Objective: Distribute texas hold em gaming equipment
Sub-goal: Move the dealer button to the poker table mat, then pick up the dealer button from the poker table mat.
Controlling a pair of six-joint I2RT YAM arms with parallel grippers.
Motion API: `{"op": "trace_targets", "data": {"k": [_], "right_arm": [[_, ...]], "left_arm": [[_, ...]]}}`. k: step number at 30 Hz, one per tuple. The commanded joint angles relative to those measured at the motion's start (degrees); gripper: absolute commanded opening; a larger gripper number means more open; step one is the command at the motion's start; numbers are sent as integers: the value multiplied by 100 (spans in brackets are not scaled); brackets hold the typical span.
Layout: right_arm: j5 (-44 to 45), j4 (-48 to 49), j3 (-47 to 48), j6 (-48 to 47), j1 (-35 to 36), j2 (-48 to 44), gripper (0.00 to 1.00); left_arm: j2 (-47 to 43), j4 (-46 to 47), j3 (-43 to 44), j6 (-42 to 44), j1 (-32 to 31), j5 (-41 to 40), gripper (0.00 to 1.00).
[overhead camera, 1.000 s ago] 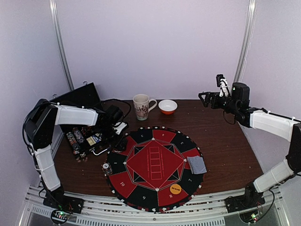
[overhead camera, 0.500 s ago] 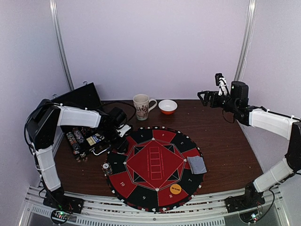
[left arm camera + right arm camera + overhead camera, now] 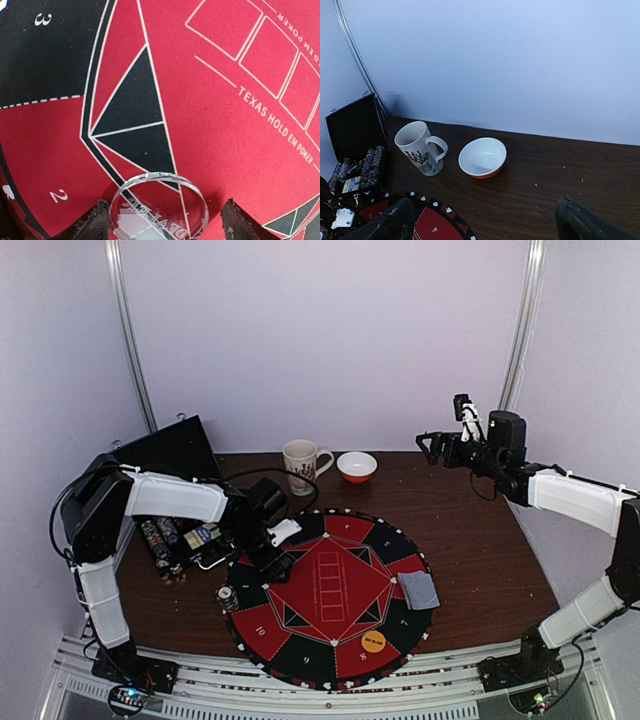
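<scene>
Dark worktop (image 3: 480,540): left tool (image 3: 162,222) has swung from case (image 3: 175,450) onto felt mat (image 3: 330,585), clear dealer disc (image 3: 157,212) between its fingers (image 3: 95,222) near numeral 2, gripped or freed I cannot tell, so placement looks imminent; folded grey cloth lies mat-right; right tool (image 3: 430,447) wide, empty

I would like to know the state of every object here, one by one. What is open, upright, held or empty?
Mat: spread flat.
Case: open, lid up.
Mug: upright.
Bowl: upright, empty.
Grey cloth: folded on the mat.
Orange disc: flat on the mat.
Clear disc: between the left gripper's jaws; grip unclear.
Right gripper: open, empty, raised.
</scene>
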Motion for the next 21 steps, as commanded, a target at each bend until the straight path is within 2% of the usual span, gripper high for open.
{"op": "trace_targets", "data": {"k": [1, 9, 12, 17, 21], "right_arm": [[-65, 23, 191, -22, 92, 37, 100], [-22, -44, 264, -74, 185, 83, 100], [-1, -43, 276, -57, 217, 97, 100], [-12, -95, 337, 54, 289, 141, 100], [-23, -230, 438, 250, 384, 275, 100]], "left_arm": [[147, -408, -48, 101, 7, -174, 80], [140, -647, -172, 111, 7, -303, 80], [177, -588, -227, 111, 7, -280, 74], [85, -389, -236, 126, 7, 50, 56], [-111, 20, -320, 74, 7, 134, 51]]}}
